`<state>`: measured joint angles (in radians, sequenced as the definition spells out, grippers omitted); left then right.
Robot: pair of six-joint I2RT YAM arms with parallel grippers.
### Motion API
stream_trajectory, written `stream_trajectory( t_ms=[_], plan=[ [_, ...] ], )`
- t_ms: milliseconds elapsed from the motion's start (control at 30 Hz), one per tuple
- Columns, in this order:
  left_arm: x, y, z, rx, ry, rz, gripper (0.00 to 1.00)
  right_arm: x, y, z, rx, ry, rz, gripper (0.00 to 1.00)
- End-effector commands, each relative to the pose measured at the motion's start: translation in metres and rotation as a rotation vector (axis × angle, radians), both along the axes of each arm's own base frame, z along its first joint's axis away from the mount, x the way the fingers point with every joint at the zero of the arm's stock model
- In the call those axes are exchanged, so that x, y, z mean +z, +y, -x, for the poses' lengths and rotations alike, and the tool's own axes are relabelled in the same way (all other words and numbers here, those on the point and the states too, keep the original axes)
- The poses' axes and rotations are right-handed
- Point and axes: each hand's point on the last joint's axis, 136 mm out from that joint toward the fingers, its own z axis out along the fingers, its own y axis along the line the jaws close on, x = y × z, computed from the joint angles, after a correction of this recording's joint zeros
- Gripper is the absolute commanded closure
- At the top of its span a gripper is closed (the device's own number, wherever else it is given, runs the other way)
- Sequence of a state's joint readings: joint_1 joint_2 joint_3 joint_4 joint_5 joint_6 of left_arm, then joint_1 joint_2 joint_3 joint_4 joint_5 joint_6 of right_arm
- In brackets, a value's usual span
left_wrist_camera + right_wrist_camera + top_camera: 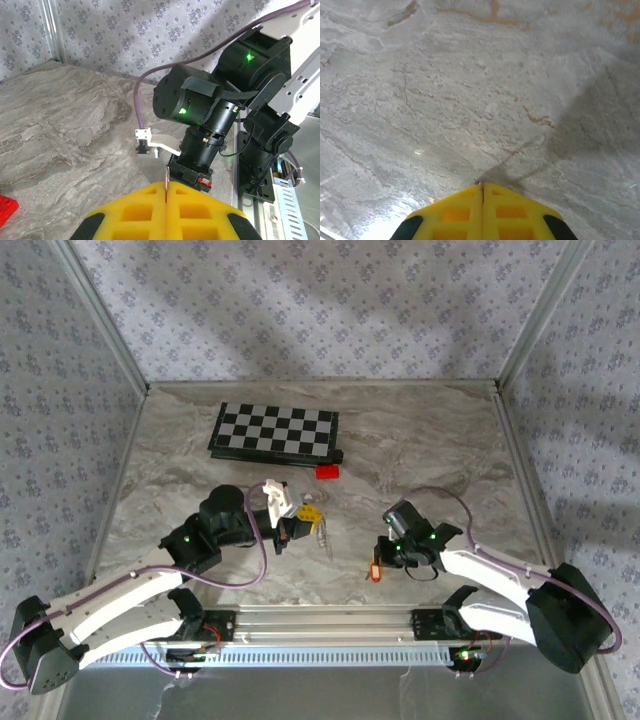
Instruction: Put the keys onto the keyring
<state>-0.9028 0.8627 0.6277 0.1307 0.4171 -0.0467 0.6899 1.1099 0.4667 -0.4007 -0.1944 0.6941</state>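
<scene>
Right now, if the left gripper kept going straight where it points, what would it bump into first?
Probably the right arm's black wrist, which is dead ahead of the shut left gripper across a stretch of table. Depth is hard to judge from that view.

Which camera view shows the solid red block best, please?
The top external view shows it best. There the red block lies whole on the table, by the near right corner of the chessboard. The left wrist view catches just a corner of the block at its bottom-left edge, cut off by the frame.
</scene>
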Motion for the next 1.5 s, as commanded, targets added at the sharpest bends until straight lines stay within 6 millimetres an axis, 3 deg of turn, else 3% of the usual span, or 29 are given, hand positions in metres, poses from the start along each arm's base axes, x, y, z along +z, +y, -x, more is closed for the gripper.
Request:
stream_trajectory(
  t_ms=[0, 133, 333, 600, 867, 1033, 1267, 1467],
  plan=[
    [0.009, 0.001, -0.006, 0.023, -0.014, 0.016, 1.0, 0.006, -0.009, 0.002, 0.044, -0.007, 0.131, 1.0],
    [0.008, 0.0, -0.008, 0.028, -0.015, 0.01, 1.0, 0.009, -0.025, 0.009, 0.124, 0.021, 0.32, 1.0],
    [0.007, 0.001, -0.008, 0.031, -0.018, 0.008, 1.0, 0.006, -0.031, 0.013, 0.218, 0.057, 0.491, 1.0],
    [0.003, 0.003, -0.008, 0.04, -0.018, 0.001, 1.0, -0.001, -0.02, 0.013, 0.275, 0.071, 0.547, 1.0],
    [0.001, 0.004, -0.007, 0.039, -0.018, -0.002, 1.0, -0.005, -0.012, 0.019, 0.262, 0.116, 0.448, 1.0],
    [0.001, 0.004, -0.007, 0.037, -0.017, 0.0, 1.0, -0.003, -0.008, 0.016, 0.248, 0.104, 0.409, 0.88],
    [0.003, 0.004, -0.006, 0.033, -0.015, 0.008, 1.0, 0.009, -0.01, 0.013, 0.182, 0.053, 0.348, 0.61],
    [0.004, 0.003, -0.005, 0.027, -0.01, 0.014, 1.0, 0.011, -0.004, 0.016, 0.088, 0.017, 0.196, 0.54]
  ],
)
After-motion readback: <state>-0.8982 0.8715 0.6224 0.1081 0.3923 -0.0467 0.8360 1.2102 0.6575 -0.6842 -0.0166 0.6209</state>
